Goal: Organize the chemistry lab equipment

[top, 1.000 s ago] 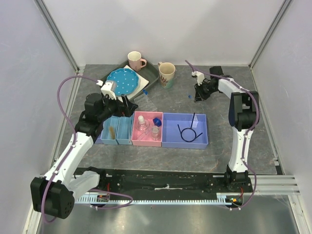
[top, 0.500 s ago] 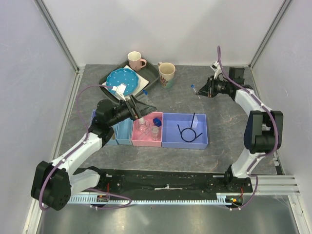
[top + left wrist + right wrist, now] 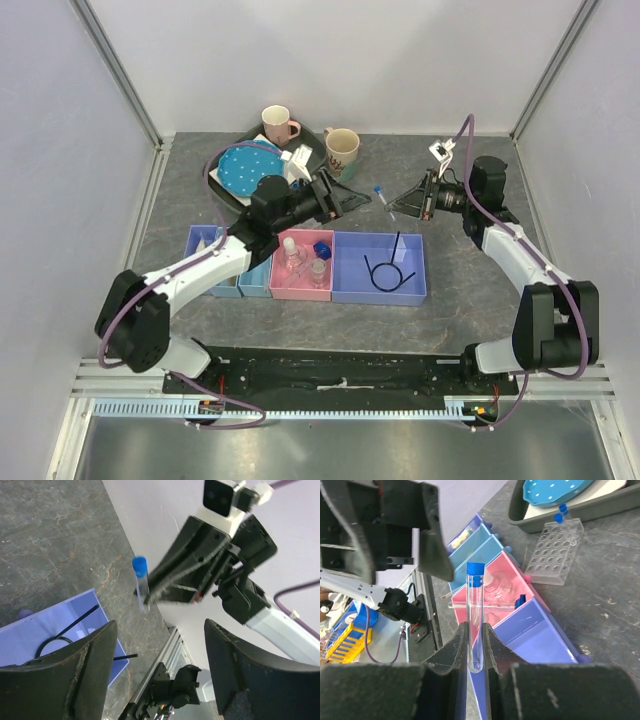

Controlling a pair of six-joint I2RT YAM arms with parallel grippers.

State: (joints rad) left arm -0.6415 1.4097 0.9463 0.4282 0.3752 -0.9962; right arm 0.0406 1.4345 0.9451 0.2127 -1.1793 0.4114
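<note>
a slim clear test tube with a blue cap (image 3: 474,611) stands upright in the right gripper (image 3: 474,631), whose fingers are clenched on the tube's lower end. the tube hangs in the air over the grey marbled table (image 3: 455,275), just beyond the far edge of the lavender plastic bin (image 3: 345,285). its glass is see-through and nothing can be made out inside it. the left gripper (image 3: 159,630) faces the tube from close by without touching it, its jaws spread wide and holding nothing.

from the overhead camera the tube is a thin pale sliver and only its cap reads clearly. in the left wrist view its lower end blurs into the right gripper's dark fingers. the clear welled tray (image 3: 555,550) lies flat on the table beside the dark grey tray (image 3: 605,502) that carries the blue dotted plate (image 3: 555,489). two blue-tipped sticks (image 3: 561,512) stand at the welled tray's far end. overhead, the left arm covers that spot.

the thin black looped wire (image 3: 385,273) lies in the lavender bin. the pink plastic bin (image 3: 285,288) holds what appear to be tiny clear bottles (image 3: 291,247), too small to confirm.
</note>
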